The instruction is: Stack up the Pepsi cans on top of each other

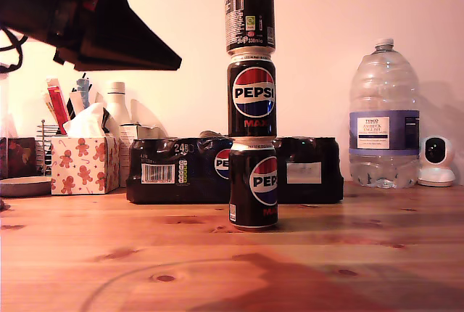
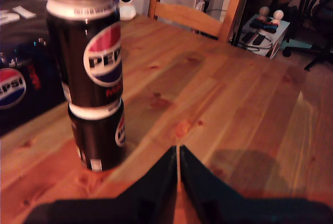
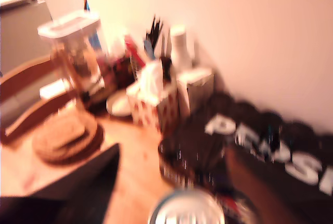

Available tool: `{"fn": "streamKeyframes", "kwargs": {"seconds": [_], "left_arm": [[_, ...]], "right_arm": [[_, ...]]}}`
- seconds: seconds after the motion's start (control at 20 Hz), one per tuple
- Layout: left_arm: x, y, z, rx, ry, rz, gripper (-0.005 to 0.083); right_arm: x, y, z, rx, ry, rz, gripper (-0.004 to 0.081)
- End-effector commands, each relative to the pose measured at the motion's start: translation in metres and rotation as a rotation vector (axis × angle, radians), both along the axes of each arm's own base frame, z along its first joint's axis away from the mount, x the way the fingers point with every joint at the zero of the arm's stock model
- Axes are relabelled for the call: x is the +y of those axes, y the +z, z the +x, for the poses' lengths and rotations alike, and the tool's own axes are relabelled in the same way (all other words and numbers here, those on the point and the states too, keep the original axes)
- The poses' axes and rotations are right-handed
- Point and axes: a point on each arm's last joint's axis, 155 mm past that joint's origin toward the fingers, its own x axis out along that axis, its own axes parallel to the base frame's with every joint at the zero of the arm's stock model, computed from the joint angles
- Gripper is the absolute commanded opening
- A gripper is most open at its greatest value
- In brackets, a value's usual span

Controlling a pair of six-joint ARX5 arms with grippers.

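Observation:
Three black Pepsi cans stand stacked in one column at mid-table: bottom can (image 1: 253,185), middle can (image 1: 251,96), top can (image 1: 249,7) with its small print facing out. The first wrist view shows the bottom can (image 2: 99,135) and the middle can (image 2: 86,57) beside my first gripper (image 2: 178,156), which is shut, empty and clear of the stack. In the exterior view it is the dark wedge (image 1: 163,56) at the upper left. The blurred second wrist view looks down on a silver can top (image 3: 187,208). My second gripper (image 3: 174,156) is open above it; one dark finger (image 3: 78,187) shows.
A shrink-wrapped pack of cans (image 1: 174,170) lies behind the stack. At the exterior view's left stand a gingerbread-print tissue box (image 1: 83,159) and a utensil holder (image 1: 65,109). At its right are a large water bottle (image 1: 383,120) and a small white camera (image 1: 437,159). A wooden chair (image 2: 197,0) stands past the table's edge.

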Motion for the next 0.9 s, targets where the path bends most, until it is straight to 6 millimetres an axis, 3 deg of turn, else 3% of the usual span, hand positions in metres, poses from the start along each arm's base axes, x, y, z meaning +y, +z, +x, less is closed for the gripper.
{"fn": "streamKeyframes", "kwargs": {"seconds": [0.0, 0.15, 0.2, 0.6, 0.85], "left_arm": [[-0.004, 0.027, 0.004, -0.057, -0.005, -0.034, 0.0004], [-0.007, 0.045, 0.007, -0.087, -0.005, -0.053, 0.0004], [-0.007, 0.050, 0.008, -0.092, -0.004, -0.060, 0.0004], [0.003, 0.058, 0.024, -0.117, 0.071, -0.062, 0.0001], [0.017, 0.064, 0.032, -0.130, 0.115, -0.068, 0.0001]], "right_arm": [[0.005, -0.004, 0.000, 0.009, 0.010, -0.006, 0.0080], [0.006, 0.002, 0.001, -0.013, 0.009, 0.007, 0.0050], [0.006, 0.002, 0.002, -0.014, 0.009, 0.008, -0.0016], [-0.009, -0.022, -0.009, 0.041, 0.001, -0.116, -0.0011], [-0.025, -0.004, -0.019, 0.012, -0.017, -0.106, -0.0011]]}}
